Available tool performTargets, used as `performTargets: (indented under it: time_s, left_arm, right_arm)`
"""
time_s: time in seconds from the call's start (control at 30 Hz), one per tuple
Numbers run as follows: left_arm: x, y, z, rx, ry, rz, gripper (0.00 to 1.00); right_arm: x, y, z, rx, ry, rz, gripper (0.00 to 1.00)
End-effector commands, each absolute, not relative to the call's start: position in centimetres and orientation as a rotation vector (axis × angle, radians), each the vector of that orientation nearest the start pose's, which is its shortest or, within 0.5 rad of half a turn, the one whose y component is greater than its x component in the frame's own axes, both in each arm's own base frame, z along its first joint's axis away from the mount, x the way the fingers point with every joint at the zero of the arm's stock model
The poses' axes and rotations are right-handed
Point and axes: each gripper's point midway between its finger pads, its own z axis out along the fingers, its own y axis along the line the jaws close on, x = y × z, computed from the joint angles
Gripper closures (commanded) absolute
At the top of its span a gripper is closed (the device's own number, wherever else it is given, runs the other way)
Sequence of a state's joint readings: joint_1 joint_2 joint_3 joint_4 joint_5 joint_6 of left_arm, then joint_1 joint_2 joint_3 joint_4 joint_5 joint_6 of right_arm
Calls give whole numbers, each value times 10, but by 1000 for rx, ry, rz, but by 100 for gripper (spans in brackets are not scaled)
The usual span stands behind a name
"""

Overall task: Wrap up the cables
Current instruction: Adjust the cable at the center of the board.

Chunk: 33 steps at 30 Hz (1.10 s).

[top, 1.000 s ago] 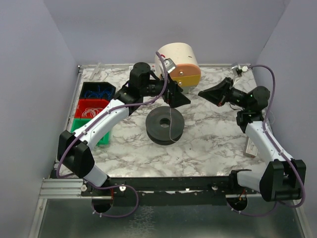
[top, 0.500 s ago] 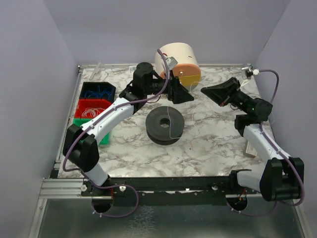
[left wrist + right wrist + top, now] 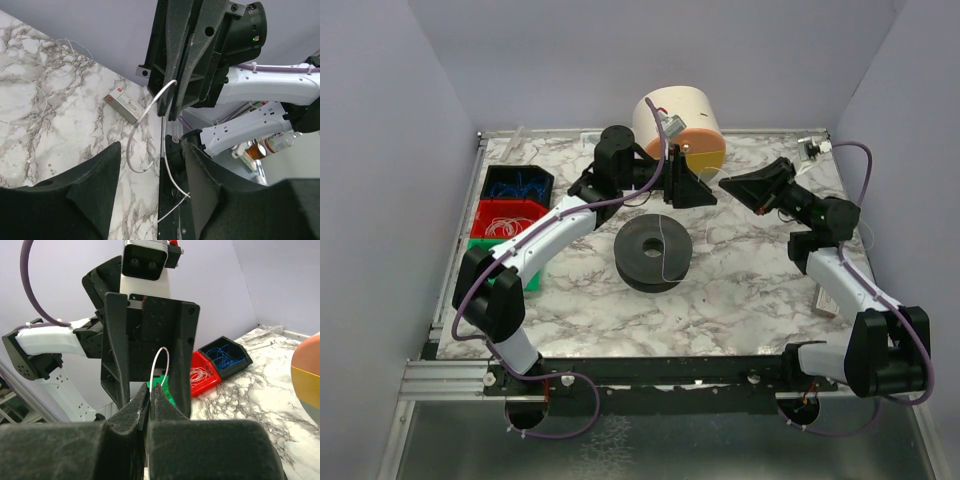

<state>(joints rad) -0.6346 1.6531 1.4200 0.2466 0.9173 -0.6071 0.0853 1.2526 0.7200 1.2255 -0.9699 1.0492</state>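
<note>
My right pincer (image 3: 148,392) is closed tight. Between its tips it pinches the cable (image 3: 159,362), a very thin whitish wire that rises from the tips in a narrow loop. My left pincer (image 3: 152,147) stands directly opposite, tip toward tip, with its jaws partly apart. The loop and the closed tips of the right one point into the gap between my left fingers (image 3: 90,195). I cannot tell whether the wire touches either finger.

Both pincers are raised above the table (image 3: 740,290), just behind the dark grey spool (image 3: 653,250). The spool lies flat on the marble top near the middle. A strand of the same wire hangs down from the pincers to the spool.

Behind the pincers, at the far edge, is a big cream drum (image 3: 678,112) with an orange and yellow face. On the left side three bins stand in a row:
- a black bin (image 3: 492,175) with blue wires,
- a red bin (image 3: 480,212) with pale wires,
- a green bin (image 3: 478,247), partly hidden by my left arm.

Near the right edge a small pale box (image 3: 125,103) lies on the table.
</note>
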Motion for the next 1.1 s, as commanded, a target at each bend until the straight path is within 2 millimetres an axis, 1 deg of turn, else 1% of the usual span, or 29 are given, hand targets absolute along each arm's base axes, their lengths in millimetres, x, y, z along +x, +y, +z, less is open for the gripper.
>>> performTargets:
  time_s: [0.0, 0.07, 0.17, 0.27, 0.3, 0.4, 0.47, 0.53, 0.57, 0.6, 0.63, 0.7, 0.73, 0.83, 0.93, 1.03, 1.07]
  left_arm:
    - [265, -398, 361, 904, 1567, -1670, 51]
    - [266, -399, 361, 900, 1570, -1670, 58]
    - [268, -399, 360, 891, 1573, -1664, 72]
    - [272, -397, 357, 879, 1589, -1629, 96]
    - [274, -396, 355, 878, 1604, -1604, 100]
    - [281, -385, 347, 884, 1634, -1504, 100]
    - [289, -373, 342, 898, 1641, -1411, 100]
    - [295, -357, 338, 896, 1666, -1333, 100]
    - [298, -349, 338, 896, 1669, -1296, 100]
    - [300, -340, 341, 896, 1665, -1257, 100]
    - [303, -332, 344, 884, 1664, -1227, 100]
    - [308, -317, 351, 851, 1659, -1201, 100]
    - [310, -313, 354, 834, 1655, -1198, 100]
    - [312, -309, 360, 810, 1638, -1222, 100]
    - [309, -314, 361, 816, 1625, -1274, 100]
    - [309, -313, 355, 832, 1643, -1257, 100]
    - [310, -312, 353, 836, 1654, -1238, 100]
  right_arm:
    - [295, 190, 361, -449, 1239, 1377, 99]
    - [296, 190, 360, -450, 1244, 1373, 100]
    - [296, 190, 357, -453, 1253, 1363, 100]
    - [295, 190, 355, -460, 1257, 1346, 99]
    - [295, 189, 355, -459, 1259, 1334, 100]
    - [295, 187, 355, -470, 1262, 1292, 100]
    - [296, 184, 357, -478, 1266, 1260, 99]
    - [302, 178, 356, -481, 1292, 1207, 99]
    - [307, 176, 356, -489, 1306, 1170, 99]
    - [312, 174, 351, -503, 1335, 1127, 99]
    - [318, 172, 341, -492, 1406, 1100, 100]
    - [329, 167, 336, -531, 1456, 1008, 99]
    - [330, 168, 333, -562, 1466, 991, 99]
    - [331, 169, 327, -592, 1474, 981, 99]
    - [332, 170, 333, -605, 1474, 977, 100]
    - [343, 162, 339, -626, 1494, 857, 99]
    - [348, 156, 342, -639, 1498, 790, 92]
